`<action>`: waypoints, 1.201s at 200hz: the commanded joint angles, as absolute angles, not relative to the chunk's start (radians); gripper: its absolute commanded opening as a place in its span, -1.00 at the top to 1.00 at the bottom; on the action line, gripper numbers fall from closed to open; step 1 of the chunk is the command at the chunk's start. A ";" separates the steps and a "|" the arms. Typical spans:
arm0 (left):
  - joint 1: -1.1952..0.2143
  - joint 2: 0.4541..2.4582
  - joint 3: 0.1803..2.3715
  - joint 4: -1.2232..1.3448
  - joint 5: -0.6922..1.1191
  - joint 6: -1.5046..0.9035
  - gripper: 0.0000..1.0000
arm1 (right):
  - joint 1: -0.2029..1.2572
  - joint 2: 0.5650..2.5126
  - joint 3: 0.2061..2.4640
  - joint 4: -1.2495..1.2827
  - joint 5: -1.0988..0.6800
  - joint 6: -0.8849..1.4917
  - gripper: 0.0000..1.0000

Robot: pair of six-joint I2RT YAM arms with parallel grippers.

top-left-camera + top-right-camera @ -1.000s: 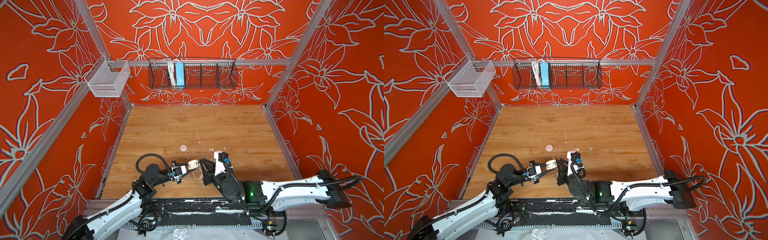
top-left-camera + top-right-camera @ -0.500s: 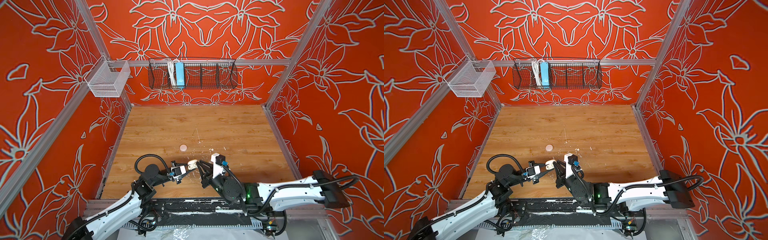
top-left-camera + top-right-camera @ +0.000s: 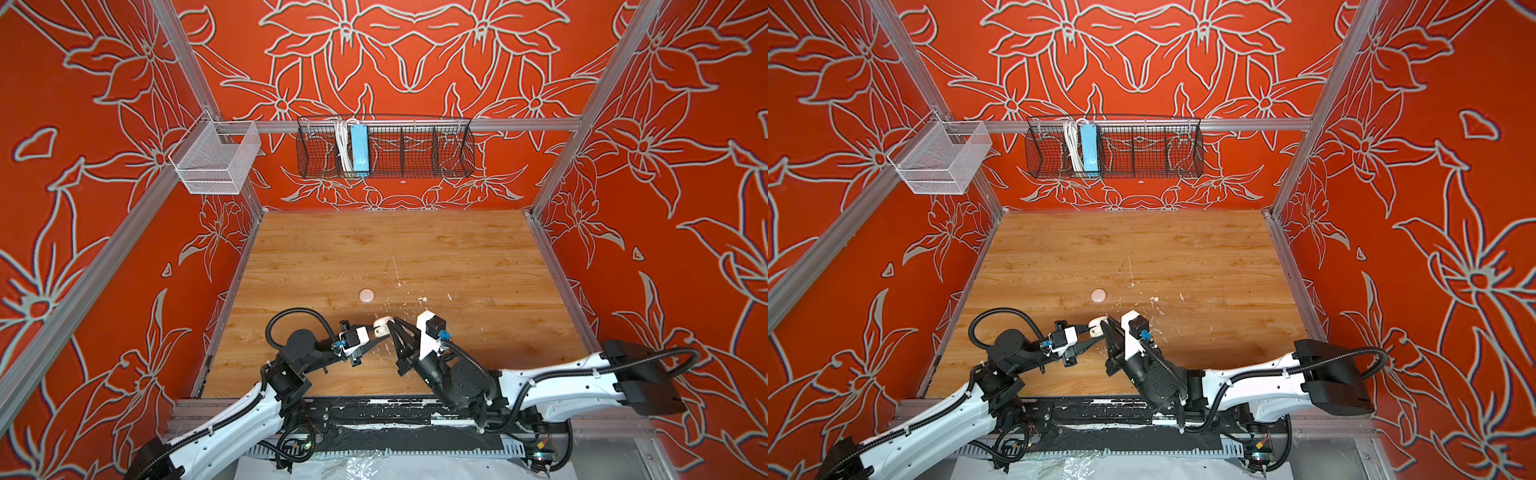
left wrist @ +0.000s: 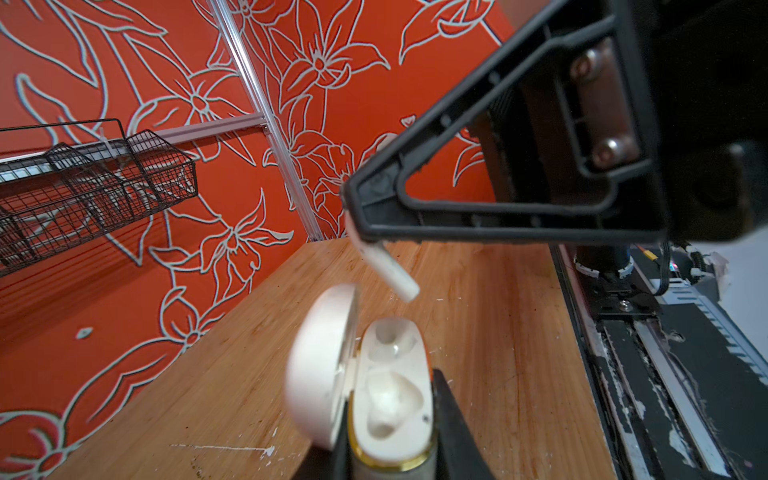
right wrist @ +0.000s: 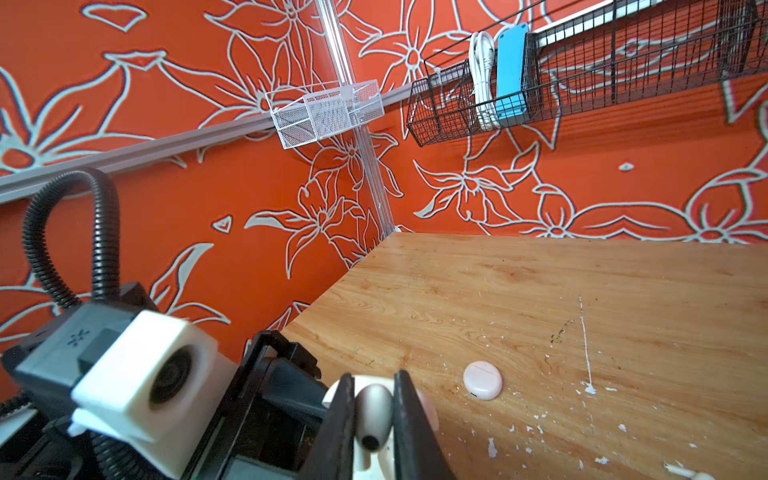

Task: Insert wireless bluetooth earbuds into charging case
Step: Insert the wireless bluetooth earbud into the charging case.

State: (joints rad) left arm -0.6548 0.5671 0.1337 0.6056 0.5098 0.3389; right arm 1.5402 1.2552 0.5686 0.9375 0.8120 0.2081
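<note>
My left gripper (image 4: 392, 451) is shut on a white charging case (image 4: 390, 399) with a gold rim; its lid (image 4: 320, 365) stands open. My right gripper (image 5: 373, 390) is shut on a white earbud (image 5: 373, 411). The earbud's stem (image 4: 392, 272) points down, a little above the case's far well and not touching it. In both top views the two grippers meet near the table's front middle, at the case (image 3: 381, 325) (image 3: 1096, 327). A second earbud (image 3: 422, 299) (image 3: 1154, 299) lies loose on the wood behind them.
A round pale pink case (image 3: 366, 295) (image 5: 483, 380) lies shut on the wooden table (image 3: 457, 257), behind the grippers. White paint flecks dot the wood. A black wire basket (image 3: 415, 149) and a white mesh basket (image 3: 216, 162) hang on the walls.
My right gripper has moved left with the earbud, up to the open case. The left arm has held still with the case.
</note>
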 commanded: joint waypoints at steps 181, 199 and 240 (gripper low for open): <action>-0.664 0.523 0.215 0.556 0.491 0.236 1.00 | 1.480 1.309 0.512 1.192 0.713 0.045 1.00; -0.664 0.519 0.215 0.553 0.491 0.233 1.00 | 1.480 1.314 0.509 1.193 0.715 0.043 1.00; -0.664 0.510 0.215 0.551 0.492 0.232 1.00 | 1.479 1.329 0.490 1.233 0.722 0.009 1.00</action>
State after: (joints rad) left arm -0.6567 0.5236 0.1913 0.5385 0.4843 0.2379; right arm 1.4849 1.3151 0.5179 1.1774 0.7246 0.0555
